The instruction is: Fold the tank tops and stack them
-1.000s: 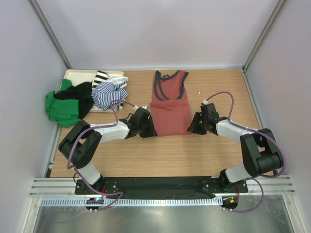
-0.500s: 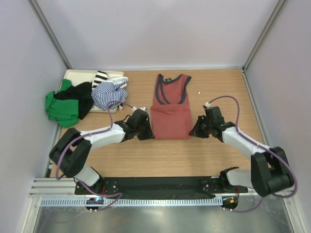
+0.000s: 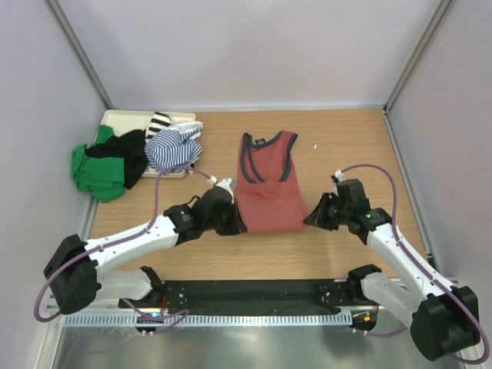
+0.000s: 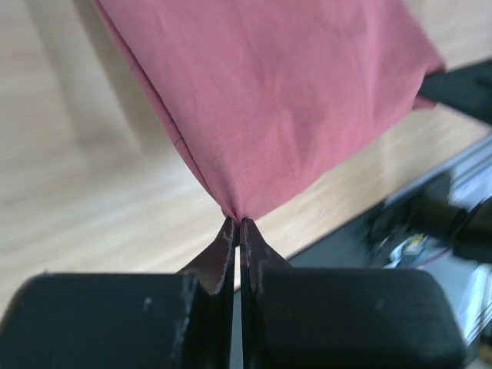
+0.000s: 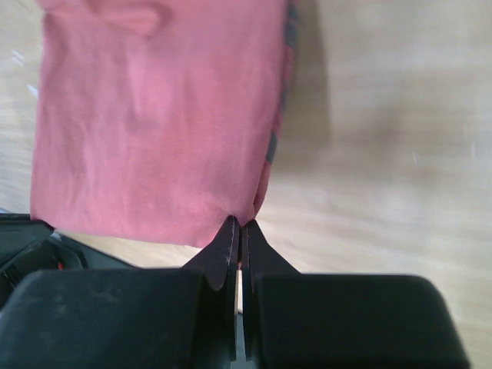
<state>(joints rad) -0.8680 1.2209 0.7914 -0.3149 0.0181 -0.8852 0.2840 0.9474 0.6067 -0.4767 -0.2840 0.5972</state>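
At the near folded edge of the brick-red tank top [image 3: 265, 184], left pincer [image 4: 237, 224] and right pincer [image 5: 239, 224] are each clenched on a corner. Garment is folded in half, its near edge lifted off the desk [image 3: 346, 138]. Recommended: raise both corners level, carry them evenly toward its neckline, avoiding skew or slack.

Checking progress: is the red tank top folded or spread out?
Folded: the red tank top is doubled over to half length, straps far, fold near, its corners pinched by left gripper and right gripper.
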